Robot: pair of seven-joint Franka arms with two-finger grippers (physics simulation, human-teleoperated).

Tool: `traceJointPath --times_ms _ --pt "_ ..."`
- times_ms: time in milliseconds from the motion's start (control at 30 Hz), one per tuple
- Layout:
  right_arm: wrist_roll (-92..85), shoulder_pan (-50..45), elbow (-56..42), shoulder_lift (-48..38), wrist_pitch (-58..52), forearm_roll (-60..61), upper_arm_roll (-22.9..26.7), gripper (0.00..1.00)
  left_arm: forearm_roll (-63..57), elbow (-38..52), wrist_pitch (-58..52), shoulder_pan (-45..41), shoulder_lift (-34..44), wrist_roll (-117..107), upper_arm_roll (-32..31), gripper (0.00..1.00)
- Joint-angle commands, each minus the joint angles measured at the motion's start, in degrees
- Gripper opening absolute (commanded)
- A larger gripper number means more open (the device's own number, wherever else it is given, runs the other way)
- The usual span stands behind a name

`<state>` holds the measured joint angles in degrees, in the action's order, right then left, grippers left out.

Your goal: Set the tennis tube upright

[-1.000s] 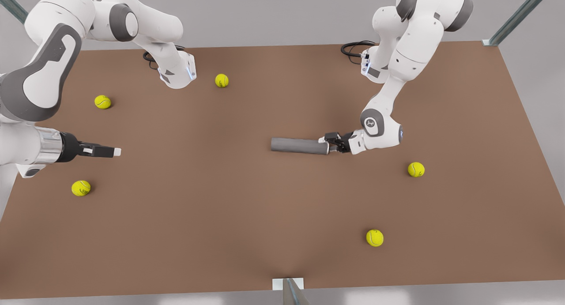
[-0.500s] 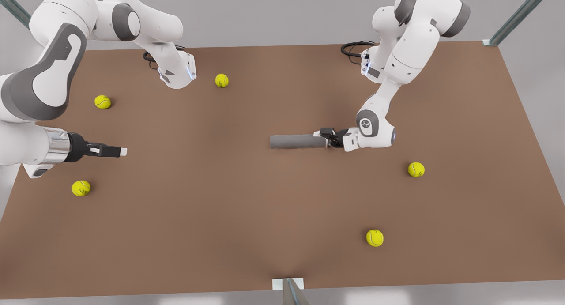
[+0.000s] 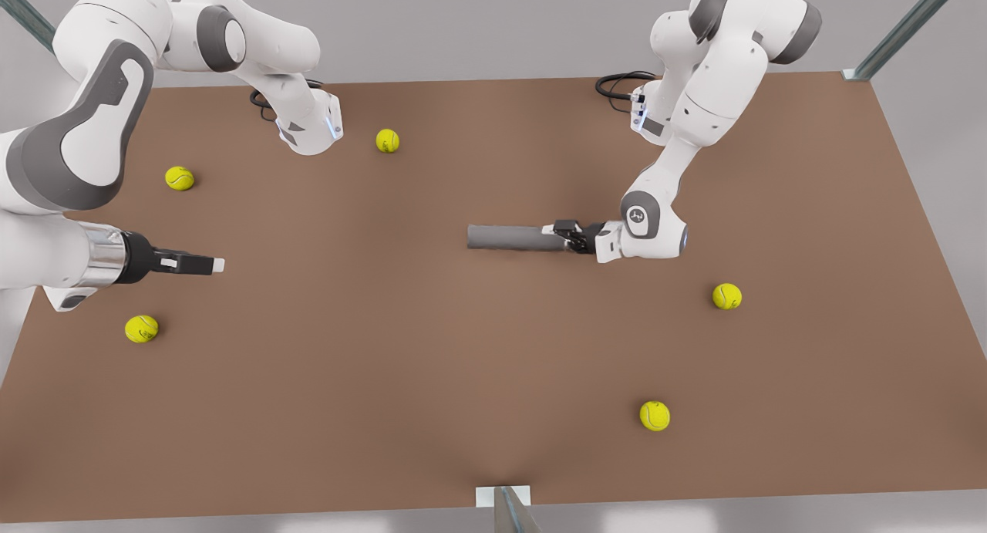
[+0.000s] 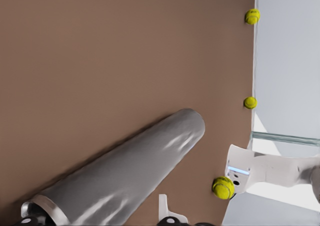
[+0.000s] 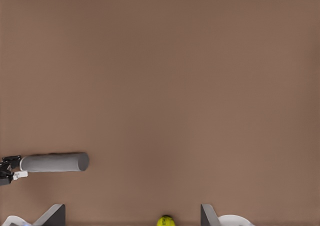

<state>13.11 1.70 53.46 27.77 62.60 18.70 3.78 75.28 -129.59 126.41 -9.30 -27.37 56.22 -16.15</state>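
Observation:
The tennis tube (image 3: 513, 237), a plain grey cylinder, lies about level near the table's middle, right of centre in the front view. My left gripper (image 3: 569, 237) is shut on its end toward the front view's right. In the left wrist view the tennis tube (image 4: 130, 181) runs away from the camera, its silvery rim (image 4: 46, 209) next to a finger (image 4: 167, 212). My right gripper (image 3: 214, 265) waits at the front view's left, well away from the tube. Its fingers (image 5: 51, 214) stand wide apart with nothing between them, and the tennis tube (image 5: 52, 162) shows far off.
Several yellow-green tennis balls lie scattered on the brown table (image 3: 432, 363): one (image 3: 387, 140) at the back, two (image 3: 179, 178) (image 3: 141, 328) near the right gripper, two (image 3: 726, 295) (image 3: 654, 415) toward the front view's right. Arm bases and cables stand at the back edge.
The left gripper has drawn back toward the rear of the table with the tube in its grip, and the tube has levelled out. The right gripper has crept slightly toward the centre.

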Motion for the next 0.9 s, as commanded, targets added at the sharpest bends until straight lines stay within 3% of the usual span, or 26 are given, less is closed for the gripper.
traceJointPath --times_ms 0,67,200,367,700,867 --pt "0.3 0.0 0.0 -0.1 0.0 0.0 0.1 1.00 -0.3 0.0 -0.9 0.1 0.0 -1.0 0.0 0.82" --pt "0.3 0.0 0.0 -0.1 0.0 0.0 0.1 1.00 -0.3 0.4 -1.0 0.1 0.0 -1.1 0.0 0.71" --pt "0.3 0.0 0.0 -0.1 0.0 0.0 0.0 1.00 -0.3 0.7 -1.0 0.1 -0.2 -1.1 0.0 0.65" --pt "0.3 0.0 0.0 -0.1 0.0 0.0 0.0 1.00 -0.3 0.9 -1.7 0.2 -0.3 -1.3 0.0 0.48" --pt "0.4 -0.1 0.0 -0.1 0.0 0.0 0.0 1.00 -3.8 3.0 -3.5 1.8 0.1 -3.0 0.1 0.39" --pt "0.4 -0.1 0.0 -0.1 0.0 0.0 0.0 1.00 -5.0 3.6 -5.1 1.9 0.4 -4.5 0.1 0.23"
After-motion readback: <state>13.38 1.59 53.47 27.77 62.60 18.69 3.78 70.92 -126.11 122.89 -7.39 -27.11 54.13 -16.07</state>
